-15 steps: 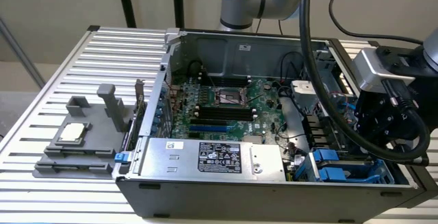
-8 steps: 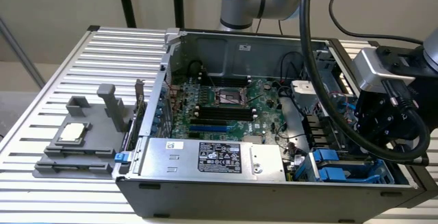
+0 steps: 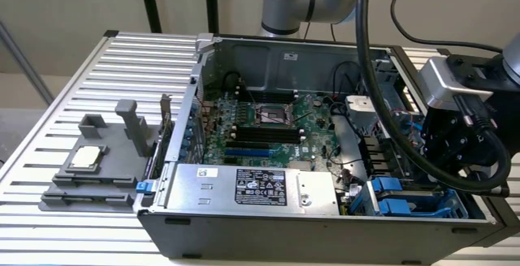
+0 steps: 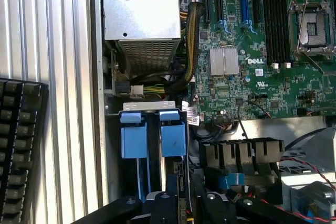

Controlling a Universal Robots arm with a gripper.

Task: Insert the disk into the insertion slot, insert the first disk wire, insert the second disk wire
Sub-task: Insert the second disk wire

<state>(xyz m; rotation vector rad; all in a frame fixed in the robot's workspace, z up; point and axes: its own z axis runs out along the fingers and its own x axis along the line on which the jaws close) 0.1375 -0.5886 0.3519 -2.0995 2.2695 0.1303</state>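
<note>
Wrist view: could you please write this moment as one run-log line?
gripper: over drive cage | nearest: blue latch tab | computer case: open, motherboard exposed

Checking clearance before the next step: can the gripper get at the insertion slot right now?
Probably yes: the gripper sits close over the insertion slot, with nothing visible in between.

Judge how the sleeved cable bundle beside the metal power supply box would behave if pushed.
The cable bundle probably bends but springs back, since it holds a smooth arc. Its woven sleeve looks grippy. It ends by the power supply box, so it likely shifts little.
</note>
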